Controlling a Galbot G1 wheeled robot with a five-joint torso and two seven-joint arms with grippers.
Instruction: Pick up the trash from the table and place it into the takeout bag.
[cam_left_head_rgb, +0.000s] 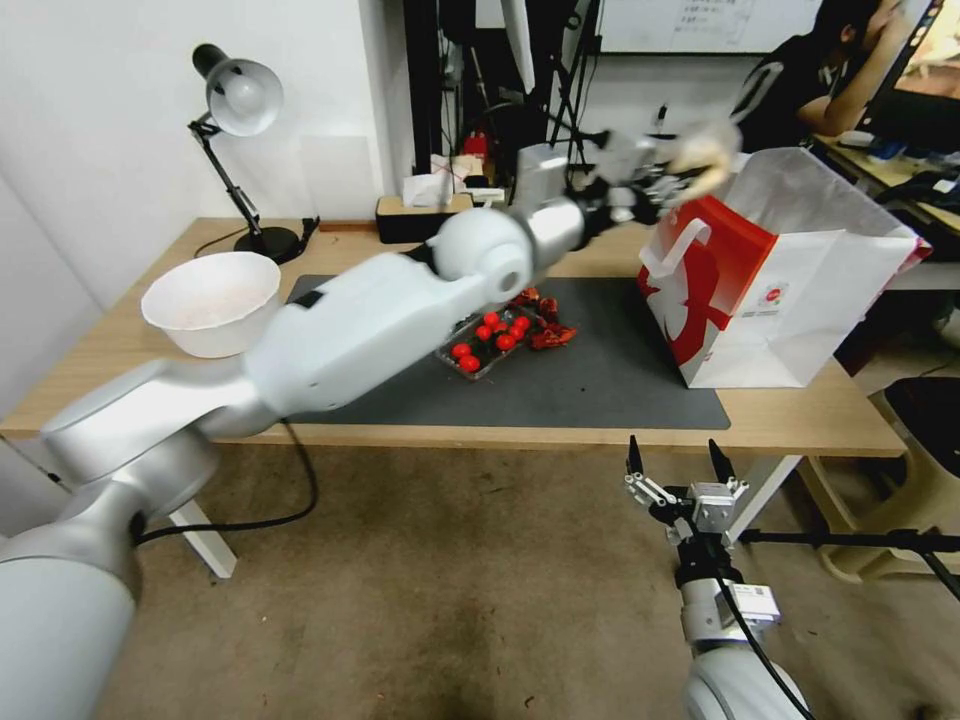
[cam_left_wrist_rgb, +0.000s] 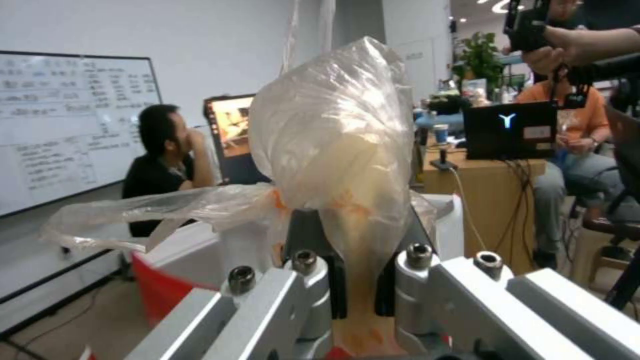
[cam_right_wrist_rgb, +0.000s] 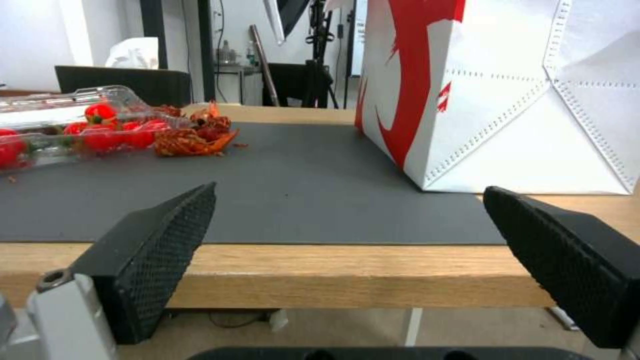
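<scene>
Now left gripper (cam_left_head_rgb: 690, 165) fingers (cam_left_wrist_rgb: 313, 295) pinch bagged bun (cam_left_wrist_rgb: 340, 165) above bag (cam_left_head_rgb: 790, 290) mouth; light, soft, slippery film, gripped low. Right gripper (cam_left_head_rgb: 678, 462) fingers wide, in front of desk (cam_left_head_rgb: 790, 420) edge.

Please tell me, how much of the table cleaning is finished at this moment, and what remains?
Done: cannot tell; the takeout bag's inside is hidden. In hand: the left gripper holds the clear bag with bun above the bag's opening. Left: the white bowl, the clear tub of red fruit and red scraps. The right gripper waits open in front of the table edge.
</scene>
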